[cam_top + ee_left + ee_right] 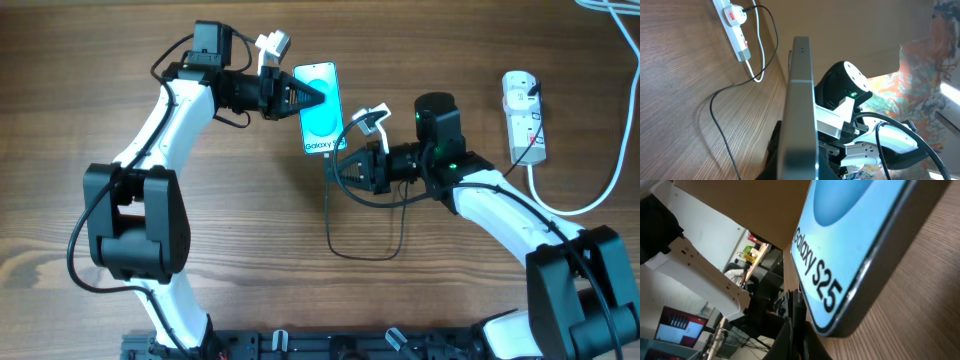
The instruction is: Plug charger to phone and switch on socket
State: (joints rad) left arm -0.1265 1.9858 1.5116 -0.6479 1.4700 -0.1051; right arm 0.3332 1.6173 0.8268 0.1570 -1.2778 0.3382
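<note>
- The small rectangular phone [325,122] with a bright teal-blue screen faces up, held well above the brown wooden table [250,250]. Its "Galaxy S25" lettering is at the end nearer the robot's base.
- The left gripper [303,97] reaches in at the phone's left long edge. One dark finger lies over the screen, and the jaws are clamped on the phone.
- The right gripper [338,168] sits just beside the phone's lettered end. Its jaws are pinched onto the end of the long thin black charger cable [331,215]; the connector tip is too small to make out.
- Below the phone's lettered end, the cable loops across the table and passes under the right arm.
- The white elongated power strip [520,120] with red switches lies well to the right of the phone. A plug is fitted in it, and its thick white lead [585,208] curves further from the phone.
</note>
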